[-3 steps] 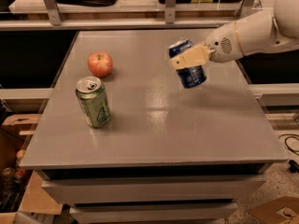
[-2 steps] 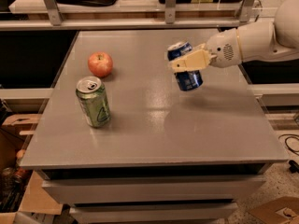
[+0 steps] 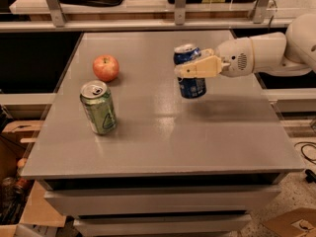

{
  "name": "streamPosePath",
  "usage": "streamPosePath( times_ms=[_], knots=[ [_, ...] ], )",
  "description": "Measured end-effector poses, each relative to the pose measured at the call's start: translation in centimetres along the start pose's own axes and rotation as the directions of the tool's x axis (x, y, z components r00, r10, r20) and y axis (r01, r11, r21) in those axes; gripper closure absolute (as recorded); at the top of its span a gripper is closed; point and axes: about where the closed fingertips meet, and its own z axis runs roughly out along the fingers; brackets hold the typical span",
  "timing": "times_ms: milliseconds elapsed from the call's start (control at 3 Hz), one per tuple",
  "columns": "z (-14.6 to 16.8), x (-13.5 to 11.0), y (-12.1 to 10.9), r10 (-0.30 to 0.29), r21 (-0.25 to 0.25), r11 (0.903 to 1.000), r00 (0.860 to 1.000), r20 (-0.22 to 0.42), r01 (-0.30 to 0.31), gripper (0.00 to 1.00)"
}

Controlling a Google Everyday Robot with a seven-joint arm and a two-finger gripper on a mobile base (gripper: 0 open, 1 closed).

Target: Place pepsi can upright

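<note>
The pepsi can (image 3: 191, 84), dark blue with light markings and a silver top, is held nearly upright just above the grey table (image 3: 163, 132), right of its middle. My gripper (image 3: 193, 66) reaches in from the right on a white arm (image 3: 261, 53) and is shut on the can's upper half, one tan finger (image 3: 200, 68) across its front. The can's lower end hangs a little above the table, with its shadow to the right.
A green can (image 3: 99, 107) stands upright at the table's left front. A red apple (image 3: 105, 67) lies behind it at the left. Shelving with posts runs along the table's far edge. Cardboard boxes sit on the floor at both lower corners.
My gripper has carried the pepsi can leftward toward the table's middle. The can has turned closer to upright. The green can and apple have not moved.
</note>
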Motion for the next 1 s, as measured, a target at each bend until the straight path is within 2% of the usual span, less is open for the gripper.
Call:
streamPosePath(
  times_ms=[333,667,1000],
  knots=[
    [0.1,-0.2,1.3,-0.038,-0.029,0.9988,0.997,0.066,0.040,1.00],
    [0.2,-0.1,2.2,-0.096,0.003,0.9953,0.988,0.118,0.096,1.00],
    [0.2,0.1,2.3,-0.131,0.047,0.9911,0.980,0.150,0.125,1.00]
  ],
)
